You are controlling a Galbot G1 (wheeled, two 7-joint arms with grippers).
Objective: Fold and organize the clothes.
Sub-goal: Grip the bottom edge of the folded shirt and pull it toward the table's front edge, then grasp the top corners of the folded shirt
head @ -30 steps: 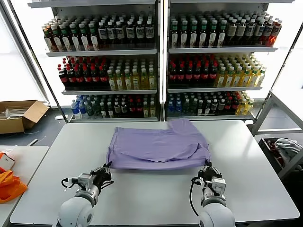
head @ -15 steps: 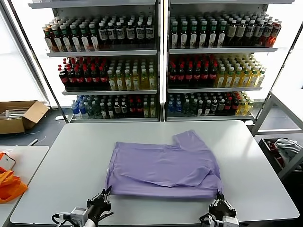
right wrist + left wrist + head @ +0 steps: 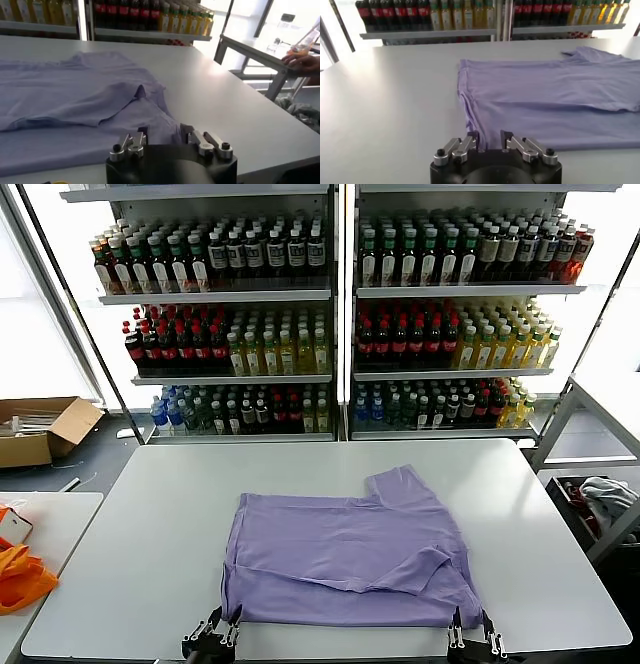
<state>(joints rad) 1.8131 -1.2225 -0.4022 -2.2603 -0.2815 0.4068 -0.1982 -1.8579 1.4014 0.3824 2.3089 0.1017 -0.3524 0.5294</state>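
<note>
T-shirt [image 3: 345, 559] lies flat on the table [image 3: 150, 514], long edge along the near side, directly ahead of both pincers.

Left gripper [image 3: 489, 142]: jaws parted, near-left hem corner lying in the gap between them; nothing pinched. Right gripper [image 3: 163, 134]: jaws spread, near-right corner just ahead of and between them; also not clamped.

Handling estimate: thin, light, limp knit. It will drape and crease, slide easily on the smooth tabletop, and cannot be pushed into shape, only pulled. Best holds look like the corners and long edge, taken in matched pairs so the cloth stays taut between the two pincers. A single-layer pinch risks leaving the under layer behind.

View notes: head view gives the whole outline, one sleeve sticking out beyond the right gripper, another sleeve folded over the body. Left wrist view shows a bunched ridge along the hem running away from the pincer. Right wrist view shows the raised fold of the sleeve close ahead.
</note>
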